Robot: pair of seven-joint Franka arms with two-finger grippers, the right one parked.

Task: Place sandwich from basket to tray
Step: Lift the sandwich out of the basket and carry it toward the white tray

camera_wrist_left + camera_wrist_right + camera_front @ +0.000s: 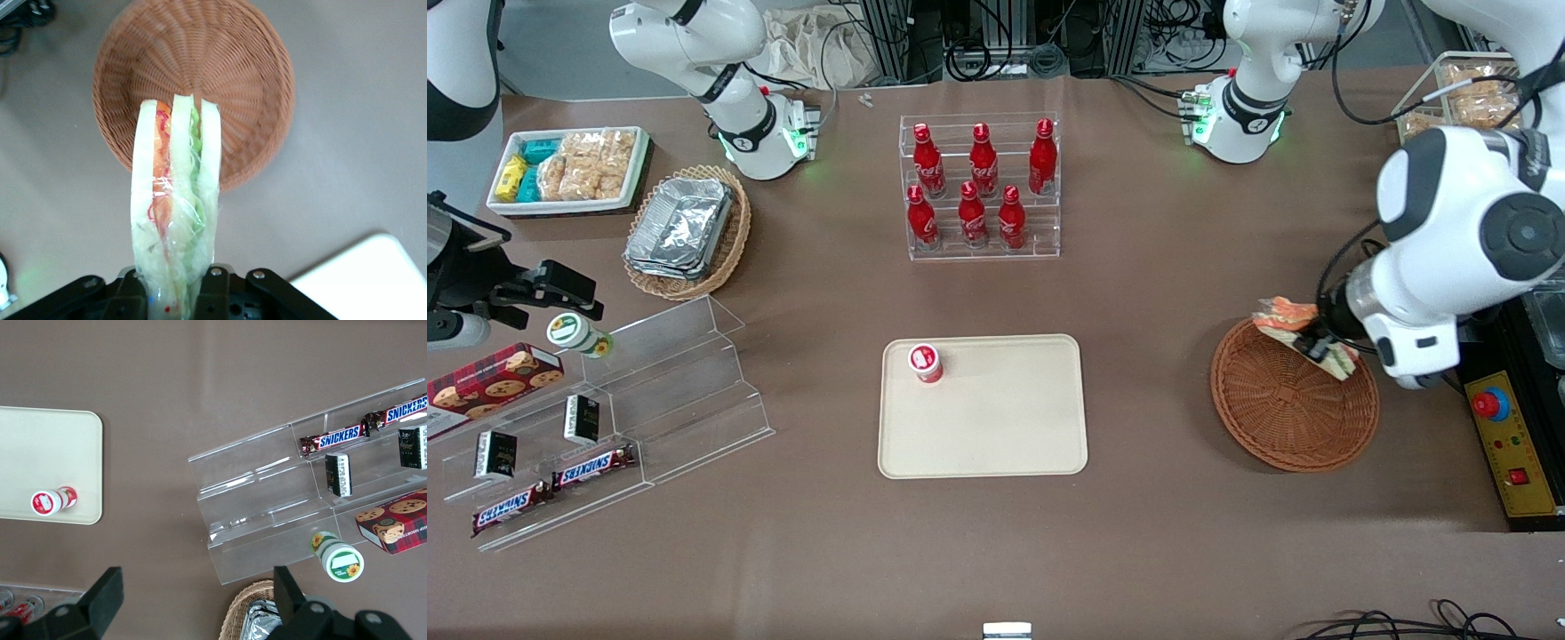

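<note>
One risk I note: hand (175,293) pinches the wrapped sandwich (175,213) above the basket (247,73); it may slip before the tray (996,418).

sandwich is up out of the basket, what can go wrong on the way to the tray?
1. The left gripper pinches the middle of the wrapped triangular white-bread sandwich; the slick wrap could slip, or a free end could sag.
2. A small red-and-white cup already stands on the cream rectangular tray; a low approach could topple it.
3. The sandwich hangs above the round reddish-brown wicker basket's rim; a low traverse could catch it.
</note>
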